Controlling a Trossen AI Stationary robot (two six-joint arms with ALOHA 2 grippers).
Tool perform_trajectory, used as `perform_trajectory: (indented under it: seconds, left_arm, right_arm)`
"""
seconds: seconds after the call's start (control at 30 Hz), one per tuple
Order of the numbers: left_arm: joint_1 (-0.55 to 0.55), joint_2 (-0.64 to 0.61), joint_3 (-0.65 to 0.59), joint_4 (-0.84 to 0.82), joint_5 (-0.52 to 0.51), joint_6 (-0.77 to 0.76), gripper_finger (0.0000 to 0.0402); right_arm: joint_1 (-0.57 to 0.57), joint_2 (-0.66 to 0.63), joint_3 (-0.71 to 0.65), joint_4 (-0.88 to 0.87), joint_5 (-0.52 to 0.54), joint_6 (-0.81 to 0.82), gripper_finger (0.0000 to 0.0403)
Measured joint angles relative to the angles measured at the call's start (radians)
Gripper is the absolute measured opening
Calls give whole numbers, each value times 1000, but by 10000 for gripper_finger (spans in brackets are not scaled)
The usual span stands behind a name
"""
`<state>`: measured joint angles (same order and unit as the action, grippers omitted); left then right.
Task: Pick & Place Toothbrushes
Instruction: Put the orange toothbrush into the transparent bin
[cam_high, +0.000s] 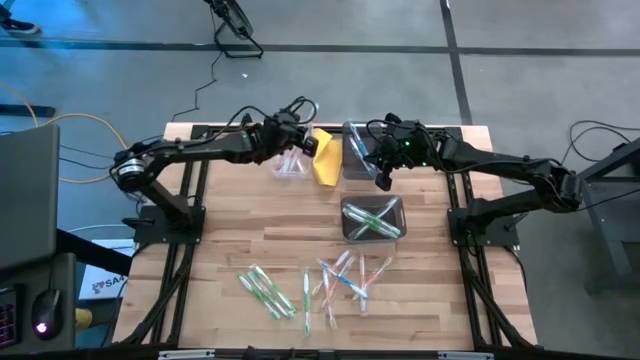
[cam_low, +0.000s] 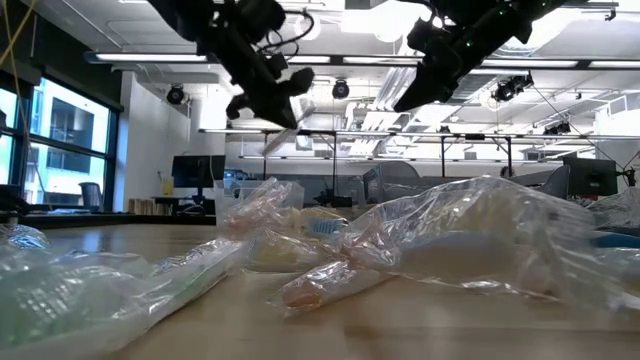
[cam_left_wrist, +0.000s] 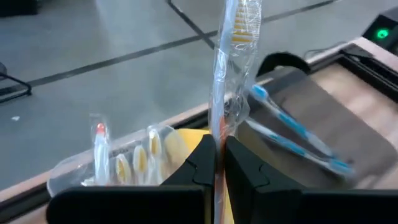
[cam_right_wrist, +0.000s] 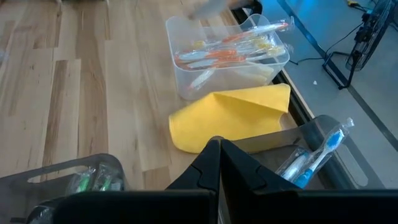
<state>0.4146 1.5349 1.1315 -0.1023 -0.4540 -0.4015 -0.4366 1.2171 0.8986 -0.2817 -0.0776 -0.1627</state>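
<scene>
While the left gripper (cam_left_wrist: 216, 163) pinches a wrapped orange toothbrush (cam_left_wrist: 236, 59) upright between closed fingers above the clear bin (cam_high: 290, 163), the right gripper (cam_right_wrist: 214, 163) hangs shut and empty over the grey bin of blue toothbrushes. Loose toothbrushes (cam_high: 310, 285) lie on the table's near side, well apart from both.

The left gripper (cam_left_wrist: 220, 163) pinches a wrapped orange-bristled toothbrush (cam_left_wrist: 233, 74) upright above a clear bin (cam_left_wrist: 115, 163).

Wooden table (cam_high: 230, 215) carries one clear and two grey bins (cam_high: 372, 219); yellow cloth (cam_high: 327, 160); loose wrapped toothbrushes (cam_high: 300, 285).
</scene>
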Motion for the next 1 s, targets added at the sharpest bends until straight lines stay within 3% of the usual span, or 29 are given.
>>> perform_trajectory:
  seconds: [0.53, 1.0]
  left_arm:
    - [51, 219, -1, 96, -10, -128, 10]
    - [50, 279, -1, 54, -20, -183, 10]
  right_arm:
    - [-4, 0, 0, 0, 0, -3, 5]
    - [-5, 0, 0, 0, 0, -3, 5]
